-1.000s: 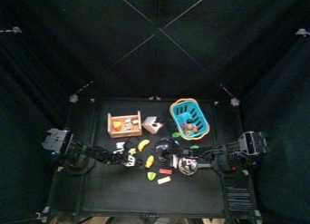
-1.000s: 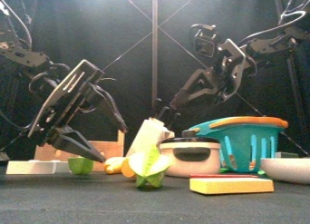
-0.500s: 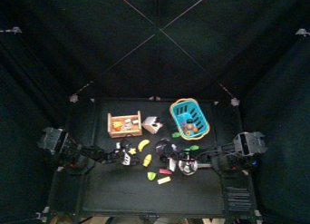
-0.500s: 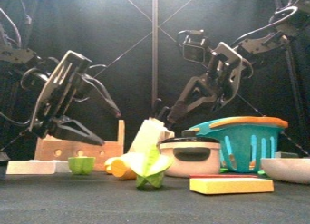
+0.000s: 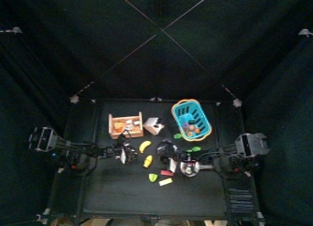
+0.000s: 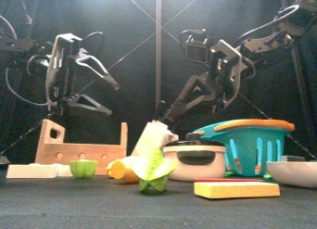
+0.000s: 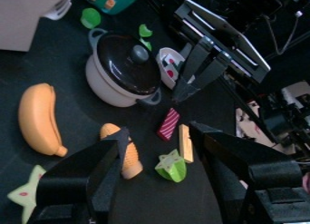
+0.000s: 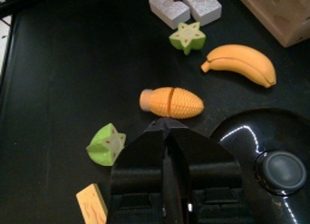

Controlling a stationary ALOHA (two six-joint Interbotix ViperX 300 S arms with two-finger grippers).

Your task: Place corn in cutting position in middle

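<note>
- Corn [image 8: 173,102] on the table just beyond the right gripper [image 8: 166,128] tips; jaws pressed together, holding nothing.
- Left gripper [image 7: 158,135] jaws wide, empty.
- Best bet: spread the right jaws and straddle the corn's narrow width, staying clear of the pot [image 8: 273,160].

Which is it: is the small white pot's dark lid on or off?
On. In the left wrist view the dark lid covers the small white pot, knob on top.

Black curtains [image 5: 73,47] all round; small black table [image 5: 110,188]; dim light.
</note>
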